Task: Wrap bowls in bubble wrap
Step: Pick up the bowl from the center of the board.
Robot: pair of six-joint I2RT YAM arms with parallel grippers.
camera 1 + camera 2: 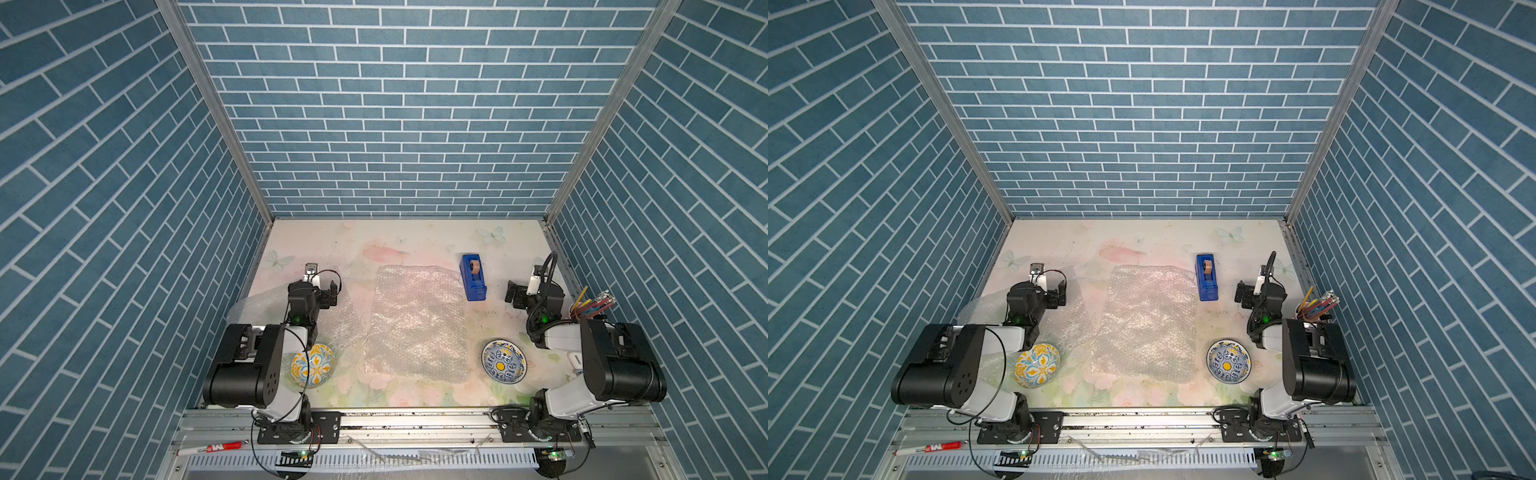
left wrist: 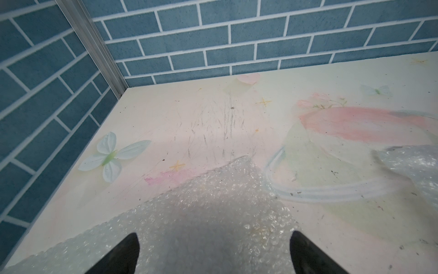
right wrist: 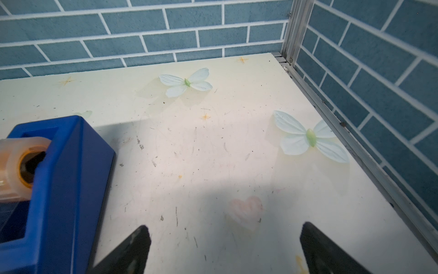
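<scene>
Yellow floral bowl (image 1: 316,368) at front, edge hidden by left arm (image 1: 249,365). Blue-and-white bowl (image 1: 503,360) fully visible. Middle bubble wrap sheet (image 1: 417,324) lies flat between them; left sheet (image 1: 347,322) mostly under the arm. Left gripper (image 2: 213,239) and right gripper (image 3: 225,231) spread wide, empty, only tips in wrist views. Tape dispenser (image 3: 59,189) cropped.

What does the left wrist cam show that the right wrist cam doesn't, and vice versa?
Left wrist only: a bubble wrap sheet lying beneath the open left gripper, plus the edge of a second sheet.

Right wrist only: the blue tape dispenser, beside the open right gripper, which hangs over bare table.

Both: the same pastel table with butterfly prints, the blue brick wall behind it, and jaws spread wide with nothing between them.
</scene>
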